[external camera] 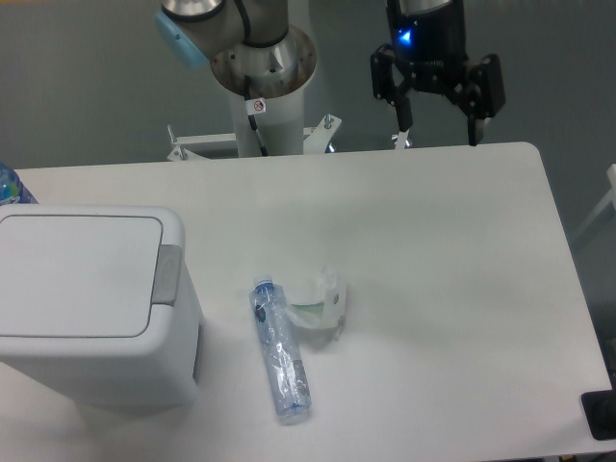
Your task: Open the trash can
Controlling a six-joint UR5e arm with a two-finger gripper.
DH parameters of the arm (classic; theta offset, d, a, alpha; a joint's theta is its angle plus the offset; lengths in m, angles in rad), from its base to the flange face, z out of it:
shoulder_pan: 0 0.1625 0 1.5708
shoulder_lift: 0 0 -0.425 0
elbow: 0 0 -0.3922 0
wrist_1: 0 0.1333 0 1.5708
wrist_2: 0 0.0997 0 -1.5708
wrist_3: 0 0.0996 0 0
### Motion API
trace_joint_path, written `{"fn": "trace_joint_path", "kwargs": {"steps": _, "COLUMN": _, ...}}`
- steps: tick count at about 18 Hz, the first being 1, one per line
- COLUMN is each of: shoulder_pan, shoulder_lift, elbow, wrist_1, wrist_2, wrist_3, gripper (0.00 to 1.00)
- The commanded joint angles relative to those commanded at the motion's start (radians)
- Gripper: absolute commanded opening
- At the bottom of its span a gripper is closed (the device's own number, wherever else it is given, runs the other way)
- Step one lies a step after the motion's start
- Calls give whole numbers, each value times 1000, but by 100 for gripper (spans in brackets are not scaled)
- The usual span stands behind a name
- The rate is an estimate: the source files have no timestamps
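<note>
My gripper hangs above the far edge of the table, its two fingers spread apart and holding nothing. The trash can sits well away from me, off toward the opposite end of the table and nearer the camera side, with its lid lying flat and closed. The grey push-button tab is on the lid's edge that faces toward me, so that is the spot I judge I need to reach.

To do this well, I would bring the fingers together first so one firm tip meets the tab, then travel across and come down straight onto it, pressing downward rather than sideways so the bin does not slide. Between me and the bin lie a clear plastic bottle on its side and a crumpled bit of clear plastic just beside it; I would pass above them.

I cannot make out how the lid is hinged. The bin's left side is cut off by the frame, and a blue object at the edge beyond it is too cropped to identify.
</note>
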Motion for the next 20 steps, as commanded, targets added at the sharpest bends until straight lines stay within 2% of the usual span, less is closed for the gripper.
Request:
{"fn": "trace_joint_path", "kwargs": {"steps": 9, "shoulder_pan": -3, "shoulder_lift": -9, "elbow": 12, "wrist_1": 0, "wrist_2": 0, "wrist_3": -38, "gripper": 100}}
{"fn": "trace_joint_path", "kwargs": {"steps": 14, "shoulder_pan": -29, "shoulder_lift": -29, "elbow": 11, "wrist_1": 32, "wrist_2": 0, "wrist_3": -273, "gripper": 100}}
{"fn": "trace_joint_path", "kwargs": {"steps": 20, "shoulder_pan": -138, "shoulder_lift": -95, "elbow": 40, "wrist_1": 118, "wrist_2": 0, "wrist_3": -547, "gripper": 100}}
